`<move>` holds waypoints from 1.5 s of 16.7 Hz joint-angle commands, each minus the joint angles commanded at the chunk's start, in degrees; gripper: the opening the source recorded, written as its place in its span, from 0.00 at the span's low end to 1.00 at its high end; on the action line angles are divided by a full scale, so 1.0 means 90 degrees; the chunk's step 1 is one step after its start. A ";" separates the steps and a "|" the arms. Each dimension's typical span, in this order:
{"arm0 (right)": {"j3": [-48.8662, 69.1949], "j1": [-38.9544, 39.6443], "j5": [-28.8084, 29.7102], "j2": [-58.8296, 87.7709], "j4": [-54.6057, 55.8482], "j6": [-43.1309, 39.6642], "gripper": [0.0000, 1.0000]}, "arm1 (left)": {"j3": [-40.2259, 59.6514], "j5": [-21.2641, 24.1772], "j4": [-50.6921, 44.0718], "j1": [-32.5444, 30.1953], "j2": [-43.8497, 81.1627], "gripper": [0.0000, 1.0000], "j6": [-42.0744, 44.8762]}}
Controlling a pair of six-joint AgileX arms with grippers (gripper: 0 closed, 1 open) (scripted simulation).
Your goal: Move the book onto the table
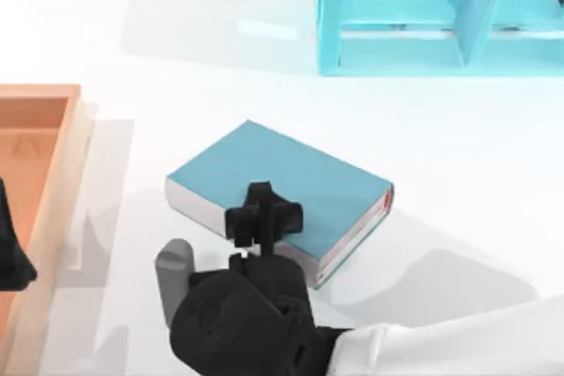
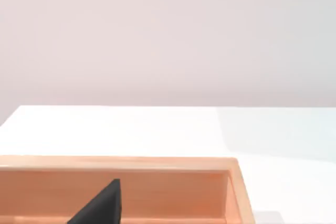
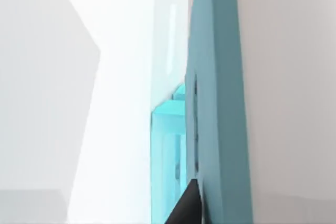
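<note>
Currently, status:
Book: held above the white table, between tray and shelf unit.
Right gripper: clamped on the book's near edge.
Release: once book is on the table, part fingers fully, lift straight up.
Left gripper: parked over tray, finger state indeterminate.

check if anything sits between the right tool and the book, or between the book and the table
Nothing visible does. The right tool is already at the book, over its near long edge. The book is held up above the white table, apart from the wooden tray and the turquoise shelf. The left tool is over the tray.
</note>
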 joint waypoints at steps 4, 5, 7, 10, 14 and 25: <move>-0.0122 -0.0001 0.0003 0.0352 0.0456 -0.0001 0.00 | 0.0000 0.0000 0.0000 0.0000 0.0000 1.00 0.0000; -0.0153 -0.0001 0.0004 0.0449 0.0584 0.0002 0.00 | 0.0000 0.0000 0.0000 0.0000 0.0000 1.00 0.0000; -0.0185 -0.0001 0.0009 0.0558 0.0738 0.0005 0.00 | 0.0000 0.0000 0.0000 0.0000 0.0000 1.00 0.0000; -0.0186 -0.0001 0.0009 0.0561 0.0742 0.0005 0.00 | 0.0000 0.0000 0.0000 0.0000 0.0000 1.00 0.0000; -0.0186 -0.0001 0.0009 0.0561 0.0742 0.0005 0.30 | 0.0000 0.0000 0.0000 0.0000 0.0000 1.00 0.0000; -0.0186 -0.0001 0.0009 0.0561 0.0742 0.0005 1.00 | 0.0000 0.0000 0.0000 0.0000 0.0000 1.00 0.0000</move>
